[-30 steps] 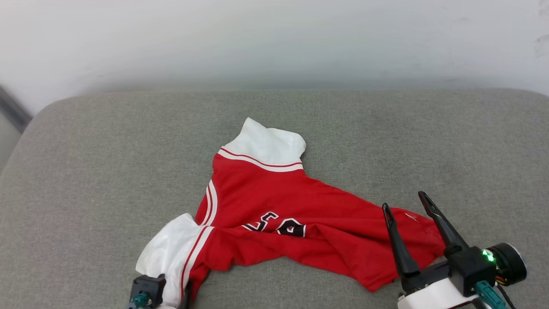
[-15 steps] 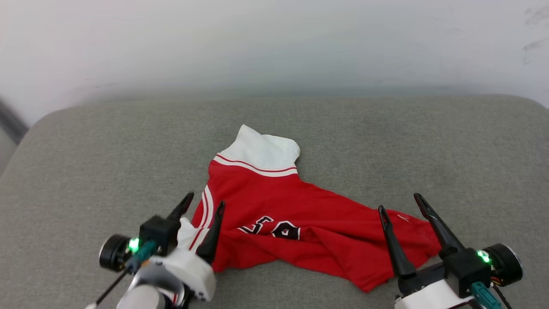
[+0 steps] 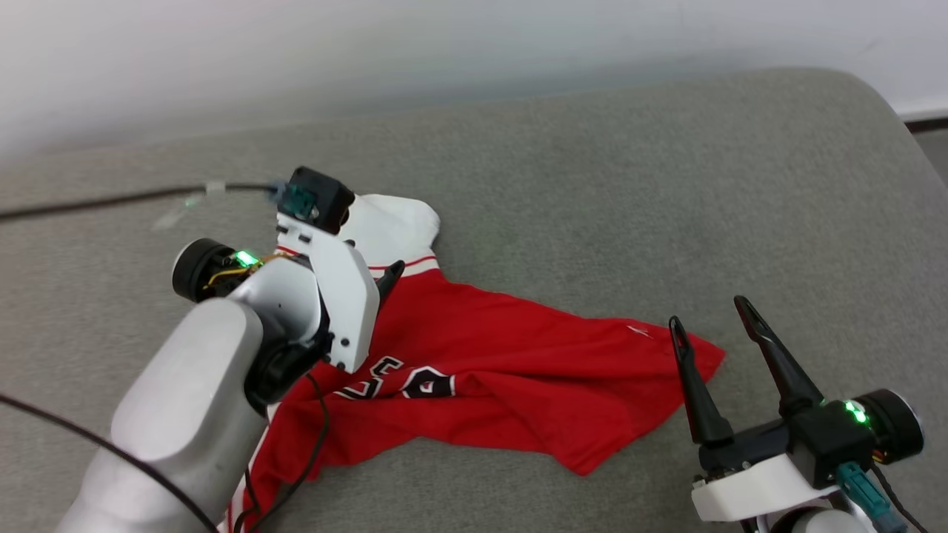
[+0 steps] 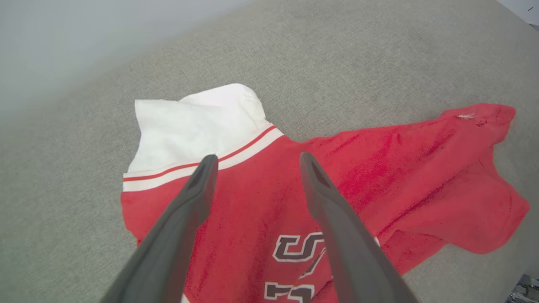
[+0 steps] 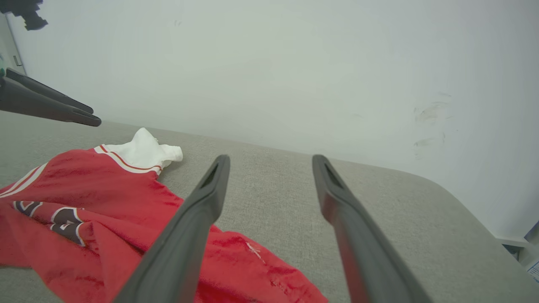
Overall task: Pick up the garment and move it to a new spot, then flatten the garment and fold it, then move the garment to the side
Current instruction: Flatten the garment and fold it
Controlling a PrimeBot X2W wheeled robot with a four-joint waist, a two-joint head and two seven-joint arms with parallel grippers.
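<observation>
The garment (image 3: 511, 363) is a red shirt lying crumpled on the grey cushion (image 3: 592, 185), its black lettering partly folded under. One white sleeve (image 3: 385, 222) points away from me; the other is mostly hidden under my left forearm. My left gripper (image 3: 385, 280) hovers open above the red cloth just short of that far sleeve's striped trim (image 4: 202, 162), nothing between its fingers (image 4: 198, 198). In the left wrist view the gripper (image 4: 254, 158) frames the garment (image 4: 400, 168). My right gripper (image 3: 708, 312) stands open beside the garment's right corner (image 3: 703, 355), holding nothing. The right wrist view shows this gripper (image 5: 270, 158) beside the garment (image 5: 105, 189).
A white wall (image 3: 444, 52) rises right behind the cushion. A black cable (image 3: 111, 198) trails from my left wrist across the cushion's back left. The cushion's rounded right end (image 3: 881, 104) drops off to the floor. Bare grey fabric lies behind and to the right of the garment.
The camera has swung, shifting the whole picture. My left gripper let go of the near white sleeve, opened, and rose across the garment toward the far sleeve. My right gripper stayed open.
</observation>
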